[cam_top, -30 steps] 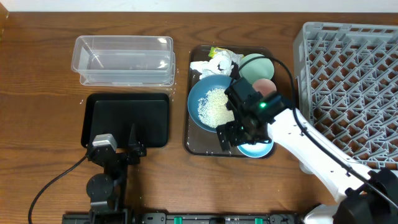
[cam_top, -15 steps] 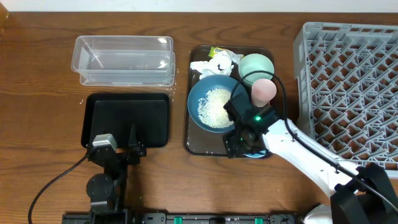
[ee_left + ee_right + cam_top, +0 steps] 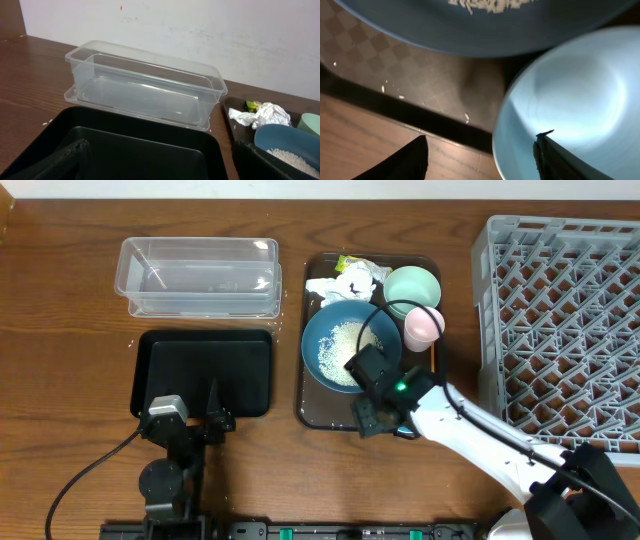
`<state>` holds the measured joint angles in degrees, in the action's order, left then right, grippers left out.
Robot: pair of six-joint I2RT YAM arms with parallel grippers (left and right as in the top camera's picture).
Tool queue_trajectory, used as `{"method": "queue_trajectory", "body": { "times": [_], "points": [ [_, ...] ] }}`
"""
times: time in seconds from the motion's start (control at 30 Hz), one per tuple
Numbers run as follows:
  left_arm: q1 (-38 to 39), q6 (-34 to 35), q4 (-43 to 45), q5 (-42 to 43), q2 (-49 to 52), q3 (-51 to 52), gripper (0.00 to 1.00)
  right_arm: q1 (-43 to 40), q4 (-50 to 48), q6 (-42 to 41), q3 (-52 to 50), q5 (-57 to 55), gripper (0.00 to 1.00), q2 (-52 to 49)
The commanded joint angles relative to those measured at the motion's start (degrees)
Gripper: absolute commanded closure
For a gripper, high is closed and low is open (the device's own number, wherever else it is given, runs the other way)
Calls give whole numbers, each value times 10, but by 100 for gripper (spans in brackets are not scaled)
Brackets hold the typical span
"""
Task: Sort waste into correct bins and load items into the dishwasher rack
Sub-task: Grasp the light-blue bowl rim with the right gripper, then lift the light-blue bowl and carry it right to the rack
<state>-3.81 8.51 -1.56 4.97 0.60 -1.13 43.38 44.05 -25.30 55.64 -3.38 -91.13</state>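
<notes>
My right gripper (image 3: 385, 418) hangs low over the front of the brown tray (image 3: 320, 412). In the right wrist view its jaws (image 3: 480, 152) straddle the rim of the light-blue bowl (image 3: 570, 85), one finger inside the bowl, the other outside with a gap to the rim. The deep-blue dish (image 3: 312, 340) holds the rice (image 3: 343, 343). Behind it lie the white tissue (image 3: 350, 280) and the yellow-green wrapper (image 3: 345, 263). The mint bowl (image 3: 412, 285) and pink cup (image 3: 424, 325) stand at the tray's right. My left gripper (image 3: 190, 420) rests open at the black tray (image 3: 205, 370).
The clear tub (image 3: 200, 275) stands behind the black tray at the left. The grey dishwasher rack (image 3: 560, 320) fills the right side of the table. A few loose rice grains (image 3: 385, 87) lie on the brown tray's floor near its front edge.
My right arm has moved toward the tray's front and come down over the light-blue bowl, uncovering the pink cup. Its jaws have narrowed. The left arm has not moved.
</notes>
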Motion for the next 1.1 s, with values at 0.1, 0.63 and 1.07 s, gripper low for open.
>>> {"method": "queue_trajectory", "body": {
  "times": [0.1, 0.63, 1.07],
  "points": [
    [-1, -10, -21, 8, -4, 9, 8, 17, -10, -8, -3, -78, 37, -37],
    [-1, -10, -21, 8, -4, 9, 8, 17, 25, -8, 37, -54, 66, -71],
    [-1, -10, -21, 8, -4, 9, 8, 17, 42, -8, 53, -54, 99, -71]
  ]
}}
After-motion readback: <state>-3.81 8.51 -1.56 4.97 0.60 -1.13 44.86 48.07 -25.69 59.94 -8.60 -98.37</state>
